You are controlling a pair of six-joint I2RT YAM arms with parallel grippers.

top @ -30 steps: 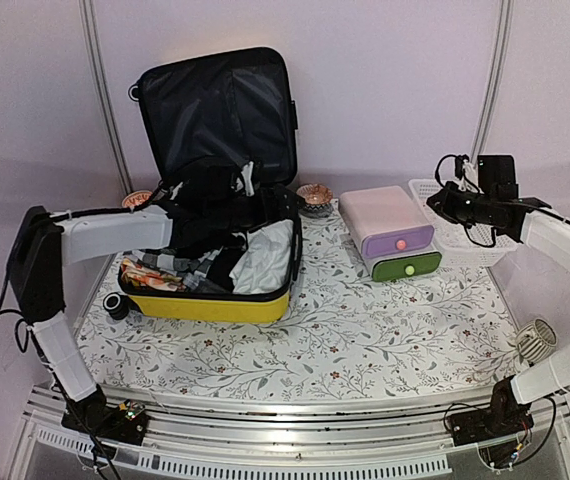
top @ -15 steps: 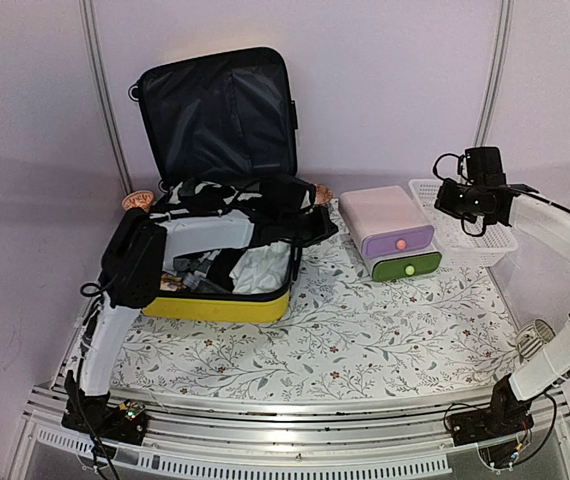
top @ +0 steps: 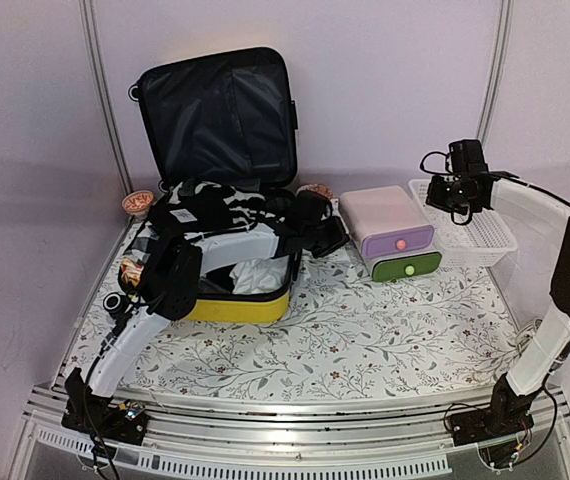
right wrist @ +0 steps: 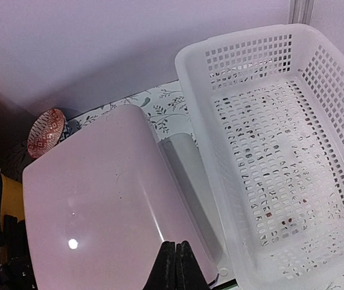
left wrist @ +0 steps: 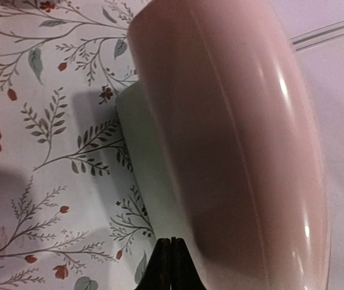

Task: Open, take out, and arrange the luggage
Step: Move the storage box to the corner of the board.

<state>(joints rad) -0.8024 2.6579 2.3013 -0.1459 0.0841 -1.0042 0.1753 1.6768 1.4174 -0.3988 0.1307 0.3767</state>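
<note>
Your left gripper (left wrist: 172, 266) is pinched shut on nothing, just beside the pink drawer box (left wrist: 232, 133); sweep further and you'll likely shove it. The right gripper (right wrist: 176, 266) (also closed, empty) hangs above box and basket (right wrist: 250, 54). The luggage (top: 235, 306) sits open back-left, clothes inside.

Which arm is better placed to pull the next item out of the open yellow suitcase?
Left, probably. The left gripper is beside the suitcase's right edge, its arm over the clothes; the right gripper sits far off above the white basket.
</note>
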